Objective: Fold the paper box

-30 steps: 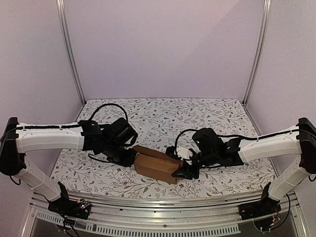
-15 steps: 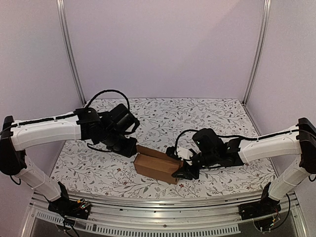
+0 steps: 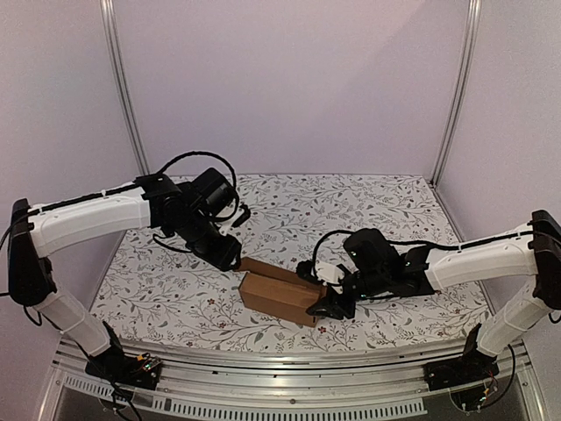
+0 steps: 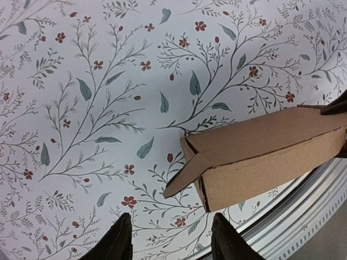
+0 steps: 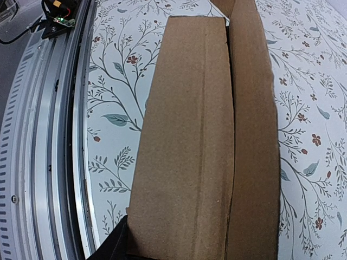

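The paper box [image 3: 279, 296] is a slim brown cardboard box lying on the floral tablecloth near the front edge. At its left end a loose flap [image 4: 183, 177] sticks out. My left gripper [image 3: 230, 256] hovers just beyond that end. In the left wrist view its fingers [image 4: 225, 241] stand apart with nothing between them, and the box [image 4: 265, 154] lies ahead of them. My right gripper [image 3: 326, 294] is at the box's right end. In the right wrist view the box [image 5: 190, 135] fills the space between the jaws. One finger [image 5: 115, 246] presses its side; the other is hidden.
An aluminium rail [image 3: 280, 368] runs along the table's front edge, close to the box, and also shows as a rail [image 5: 43, 135] beside it in the right wrist view. Purple walls and metal posts [image 3: 127, 96] close in the back and sides.
My left gripper has opened, let go of the box's left end and drawn back and upward from it. The right gripper and the box have stayed in place.
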Motion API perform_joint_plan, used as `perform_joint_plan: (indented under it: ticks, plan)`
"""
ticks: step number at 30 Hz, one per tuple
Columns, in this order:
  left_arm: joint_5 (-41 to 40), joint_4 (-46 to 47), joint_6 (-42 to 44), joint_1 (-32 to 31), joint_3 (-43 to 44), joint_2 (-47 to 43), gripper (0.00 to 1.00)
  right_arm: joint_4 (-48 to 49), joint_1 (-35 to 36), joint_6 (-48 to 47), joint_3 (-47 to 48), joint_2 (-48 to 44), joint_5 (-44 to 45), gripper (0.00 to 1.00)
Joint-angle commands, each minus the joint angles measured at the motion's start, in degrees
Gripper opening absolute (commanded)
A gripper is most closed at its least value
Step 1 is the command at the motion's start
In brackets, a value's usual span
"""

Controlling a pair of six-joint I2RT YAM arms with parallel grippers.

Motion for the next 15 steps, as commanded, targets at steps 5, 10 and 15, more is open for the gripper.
perform_joint_plan:
  ticks: [5,10,15]
  plan:
    - [4.79,1.33,8.0,0.53,2.44,2.75,0.5,-2.42,-0.12,-0.15,-1.17,-1.17,1.65,0.19]
    - [3.39,1.92,9.41,0.53,3.75,5.14,0.46,-2.63,-0.13,0.11,-1.18,-1.34,1.76,0.19]
    - [3.81,2.06,10.61,0.44,4.46,6.75,0.38,-2.7,-0.15,0.22,-1.27,-1.6,1.91,0.19]
